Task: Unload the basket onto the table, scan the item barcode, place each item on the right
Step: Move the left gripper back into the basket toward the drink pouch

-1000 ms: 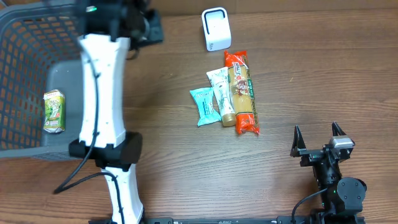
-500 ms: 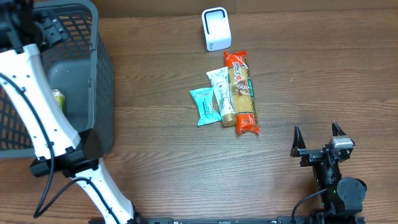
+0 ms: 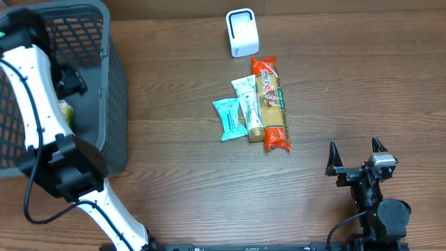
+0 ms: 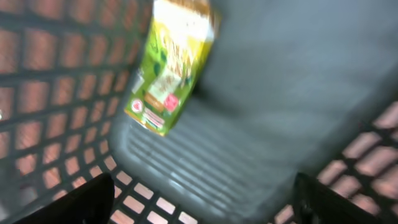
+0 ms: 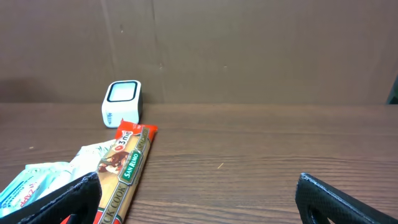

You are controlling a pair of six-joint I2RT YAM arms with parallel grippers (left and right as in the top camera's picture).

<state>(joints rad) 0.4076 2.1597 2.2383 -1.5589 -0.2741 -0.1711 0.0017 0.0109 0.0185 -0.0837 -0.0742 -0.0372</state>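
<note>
Left gripper (image 4: 205, 202) is hanging inside the grey basket (image 3: 116, 104), and I am seeing its fingertips (image 4: 81, 199) spread wide at the bottom corners of the wrist view, with nothing between them. Just beyond them the green carton (image 4: 171, 65) is lying tilted on the basket's solid floor, free of the gripper, its top end close to the mesh wall; the wrist picture is blurring, so I cannot read its label. From overhead I am catching only a sliver of that carton (image 3: 65, 110) beside the white left arm (image 3: 31, 84), which is reaching over the basket's near edge. Moving outward, the basket is sitting at the far left of the wooden table (image 3: 348, 70). Near the middle three items are lying side by side and touching: a teal packet (image 3: 226, 118), a white tube (image 3: 247, 104) and an orange pasta packet (image 3: 270, 104). The white scanner (image 3: 242, 32) is standing upright just behind the pasta packet's far end. My right gripper (image 3: 355, 157) is resting near the table's front right, well apart from the items, its jaws gaping fully and holding nothing, pointing toward the table's back edge, to the right of the packets and the scanner.
</note>
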